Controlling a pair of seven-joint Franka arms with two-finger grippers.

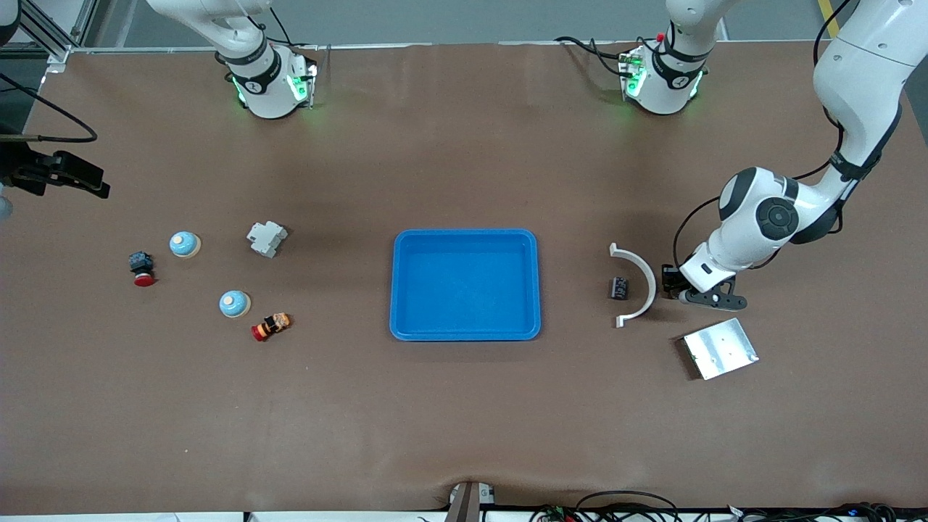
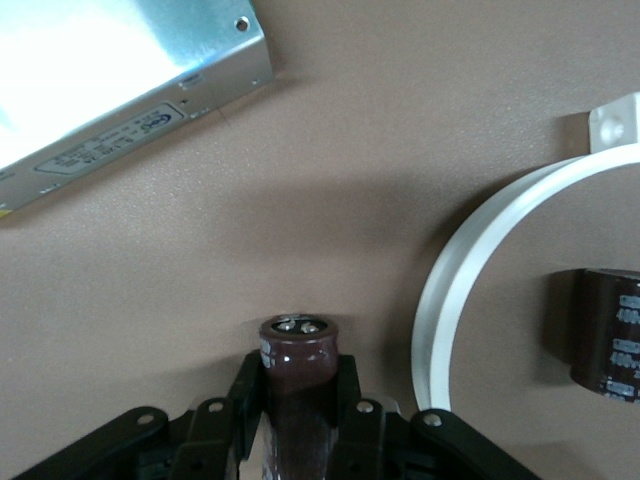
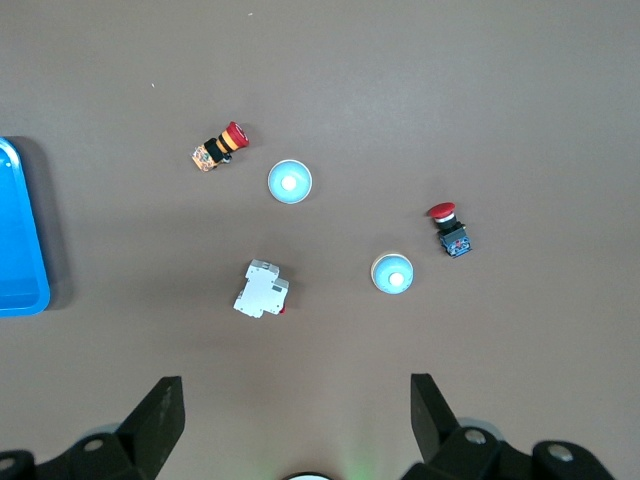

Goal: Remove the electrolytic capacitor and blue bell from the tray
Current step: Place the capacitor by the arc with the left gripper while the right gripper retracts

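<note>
My left gripper [image 2: 298, 378] is shut on a dark brown capacitor [image 2: 298, 345], whose silver-terminal end sticks out past the fingertips. In the front view this gripper [image 1: 674, 286] is low over the table, beside the white curved bracket [image 1: 644, 283]. A second capacitor [image 1: 618, 288] lies inside the bracket's curve. Two blue bells [image 1: 185, 244] [image 1: 235, 304] sit toward the right arm's end of the table. My right gripper [image 3: 297, 400] hangs open and empty, high above the bells [image 3: 290, 182] [image 3: 392, 273]. It is at the left edge of the front view.
A blue tray [image 1: 395, 290] lies mid-table. A silver metal box [image 1: 720, 348] lies close to the left gripper, nearer the front camera. Near the bells are a white breaker [image 1: 267, 238] and two red push buttons [image 1: 142, 268] [image 1: 271, 326].
</note>
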